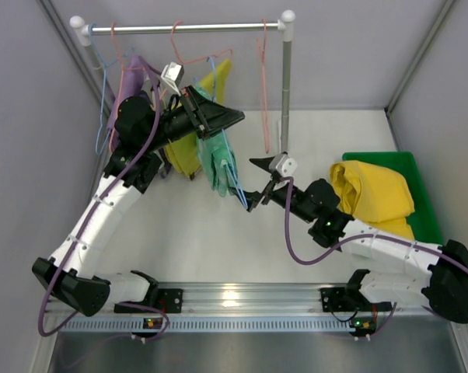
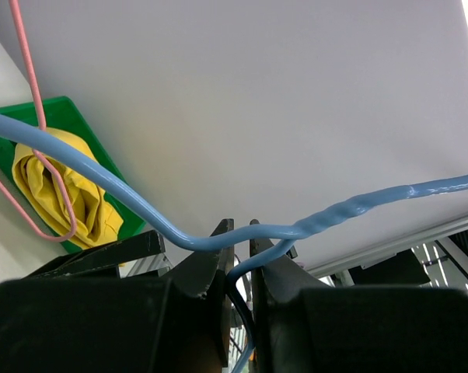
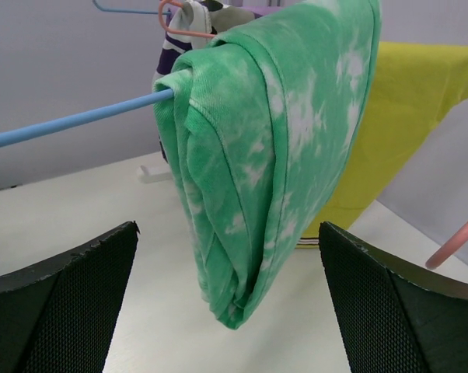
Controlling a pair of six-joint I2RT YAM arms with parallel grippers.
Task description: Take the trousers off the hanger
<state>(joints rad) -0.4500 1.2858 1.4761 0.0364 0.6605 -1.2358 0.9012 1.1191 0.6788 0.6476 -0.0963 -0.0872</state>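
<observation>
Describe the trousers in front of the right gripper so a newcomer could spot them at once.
Find the clothes rail at the back of the table. Below its middle, a blue hanger carries the mint green trousers folded over its bar. They alone are mottled green and white; the olive-yellow trousers behind are plain.

The mint green trousers [image 3: 265, 155] have pale white blotches all over, like little clouds. The hanger [image 3: 71, 120] under them is light blue. The olive-yellow trousers [image 3: 409, 109] are plain, with no pattern. The bright yellow trousers [image 1: 378, 194] are plain too, and the bin [image 1: 424, 202] is bright green. Another hanger [image 3: 455, 245] is pink. The camouflage garment [image 3: 172, 54] has purple, white and black patches. The lilac garment [image 1: 129, 74] is plain. The left gripper [image 2: 238, 233] and the right gripper [image 3: 228, 233] are black. The bench [image 1: 218, 241] is whitish.
</observation>
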